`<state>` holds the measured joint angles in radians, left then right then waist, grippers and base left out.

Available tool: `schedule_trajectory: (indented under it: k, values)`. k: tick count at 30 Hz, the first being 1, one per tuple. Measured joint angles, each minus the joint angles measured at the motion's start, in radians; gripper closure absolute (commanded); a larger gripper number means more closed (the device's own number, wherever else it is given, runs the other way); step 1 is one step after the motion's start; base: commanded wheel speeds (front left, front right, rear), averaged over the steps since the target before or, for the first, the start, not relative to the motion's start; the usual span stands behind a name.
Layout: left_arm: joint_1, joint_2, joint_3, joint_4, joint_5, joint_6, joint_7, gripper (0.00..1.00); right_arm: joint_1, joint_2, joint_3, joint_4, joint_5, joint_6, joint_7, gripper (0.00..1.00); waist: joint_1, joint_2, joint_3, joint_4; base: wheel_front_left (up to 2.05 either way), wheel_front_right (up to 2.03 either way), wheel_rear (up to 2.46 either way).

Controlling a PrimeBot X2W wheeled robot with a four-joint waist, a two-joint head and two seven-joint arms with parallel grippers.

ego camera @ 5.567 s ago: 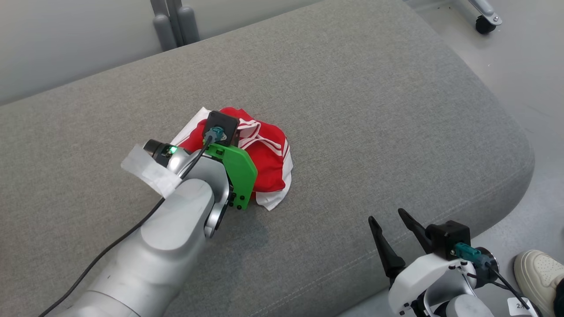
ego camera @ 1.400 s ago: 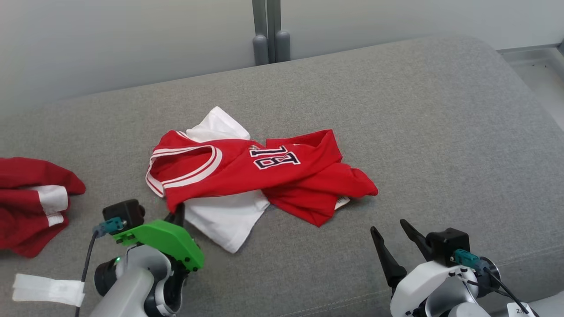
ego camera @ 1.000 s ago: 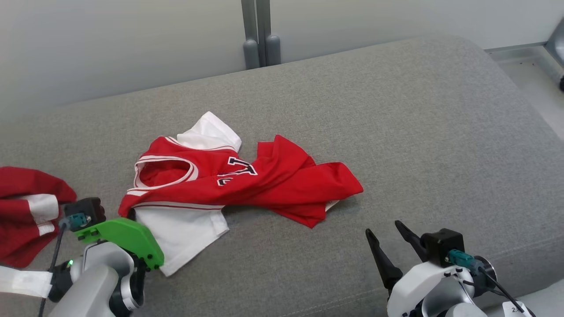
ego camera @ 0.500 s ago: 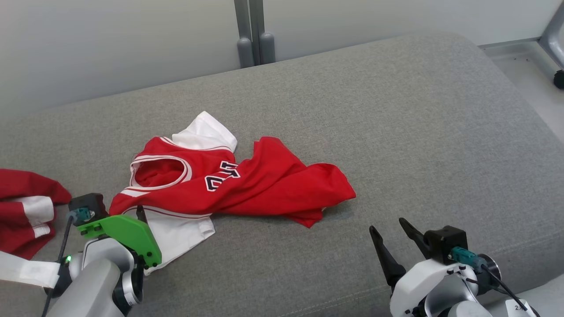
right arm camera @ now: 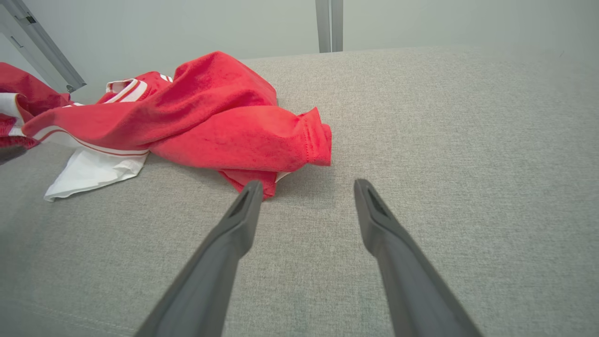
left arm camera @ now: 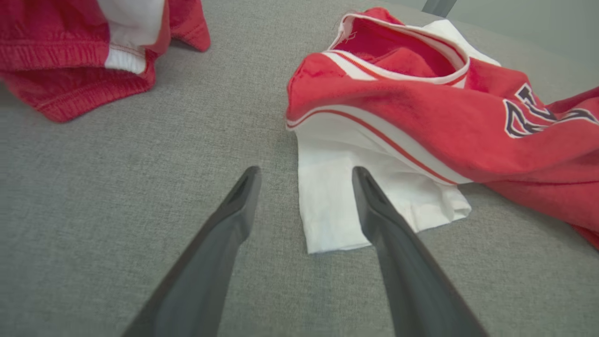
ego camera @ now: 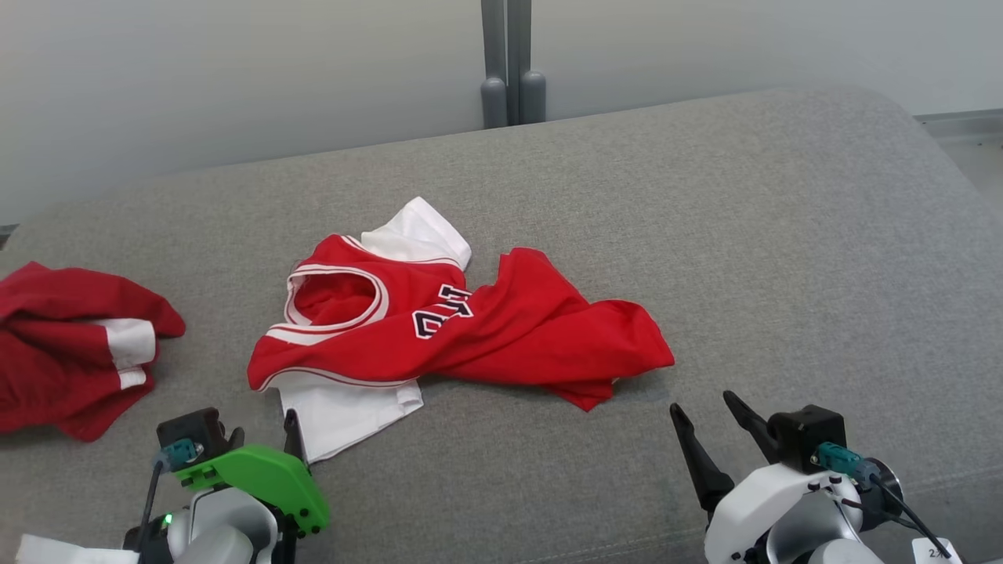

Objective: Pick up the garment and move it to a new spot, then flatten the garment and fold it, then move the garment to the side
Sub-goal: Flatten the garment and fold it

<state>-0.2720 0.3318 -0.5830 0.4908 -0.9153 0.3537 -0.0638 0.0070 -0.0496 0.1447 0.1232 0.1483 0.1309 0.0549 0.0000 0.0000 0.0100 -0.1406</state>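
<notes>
Centrally on a wide grey fabric cushion (ego camera: 744, 235) lies the garment, a red basketball jersey (ego camera: 509, 337) with white trim and a dark number outlined in white, creased so the digits cannot be read. It is rumpled and twisted. Its neck opening faces the robot's left, a white sleeve pokes out behind it, and a white panel (ego camera: 345, 407) spreads flat toward the robot.

The left gripper (ego camera: 262, 429), with a green housing, sits low at the near left. Its 2 dark fingers are spread apart and grip nothing. In the left wrist view this gripper (left arm camera: 305, 171) points at the white panel's near edge, with one fingertip (left arm camera: 360, 178) over the cloth; whether it touches cannot be told.

The right gripper (ego camera: 701, 401) rests at the near right, fingers also apart and empty, near the jersey's red hem but clear of it.

A second red and white garment (ego camera: 70, 352) lies bunched at the far left, well apart. A grey post (ego camera: 513, 63) stands against the pale wall behind.
</notes>
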Motion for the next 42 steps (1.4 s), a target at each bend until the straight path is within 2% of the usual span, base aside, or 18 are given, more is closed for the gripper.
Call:
schedule_trajectory:
  k: [4, 9, 12, 13, 14, 16, 23, 28, 33, 42]
  values:
    - [0.04, -0.015, 0.029, -0.051, -0.014, 0.001, -0.077, 0.0, 0.004, 0.0, -0.01, 0.004, 0.002, 0.0, -0.004, 0.0, 0.0, 0.0, -0.008, 0.026, 0.0, 0.0, 0.0]
    - [0.097, -0.032, 0.063, -0.131, -0.014, -0.065, -0.177, 0.0, 0.009, -0.001, -0.028, 0.01, 0.037, 0.0, -0.014, 0.0, 0.0, 0.0, -0.019, 0.054, 0.0, 0.0, 0.0]
    - [0.114, -0.033, 0.086, -0.167, 0.018, -0.087, -0.194, 0.0, 0.009, 0.001, -0.035, 0.012, 0.042, 0.0, -0.019, 0.0, 0.0, 0.0, -0.024, 0.064, 0.0, 0.0, 0.0]
    - [0.13, -0.04, 0.122, -0.218, 0.084, -0.101, -0.197, 0.0, 0.011, 0.001, -0.048, 0.016, 0.044, 0.0, -0.023, 0.0, 0.0, 0.0, -0.029, 0.074, 0.0, 0.0, 0.0]
    - [0.13, -0.04, 0.122, -0.218, 0.084, -0.101, -0.197, 0.0, 0.011, 0.001, -0.048, 0.016, 0.044, 0.0, -0.023, 0.0, 0.0, 0.0, -0.029, 0.074, 0.0, 0.0, 0.0]
    - [0.152, -0.06, 0.188, -0.289, 0.177, -0.116, -0.199, 0.0, 0.015, -0.001, -0.057, 0.022, 0.044, 0.0, -0.026, 0.0, 0.0, 0.0, -0.035, 0.086, 0.0, 0.0, 0.0]
    - [0.298, -0.171, 0.364, -0.436, 0.405, -0.21, -0.2, 0.0, 0.022, 0.0, -0.072, 0.035, 0.046, 0.0, -0.048, 0.0, 0.0, 0.0, -0.058, 0.124, 0.0, 0.0, 0.0]
    - [0.382, -0.208, 0.43, -0.444, 0.509, -0.274, -0.2, 0.0, 0.026, 0.0, -0.091, 0.044, 0.045, 0.0, -0.082, 0.0, 0.0, 0.0, -0.076, 0.151, 0.0, 0.0, 0.0]
    - [0.448, -0.214, 0.46, -0.413, 0.597, -0.294, -0.2, 0.0, 0.03, 0.0, -0.129, 0.058, 0.027, 0.0, -0.13, 0.0, 0.0, 0.0, -0.089, 0.178, 0.0, 0.0, 0.0]
    - [0.512, -0.199, 0.467, -0.336, 0.66, -0.332, -0.2, 0.0, 0.05, 0.0, -0.165, 0.095, -0.002, 0.0, -0.153, 0.0, 0.0, 0.0, -0.108, 0.209, 0.0, 0.0, 0.0]
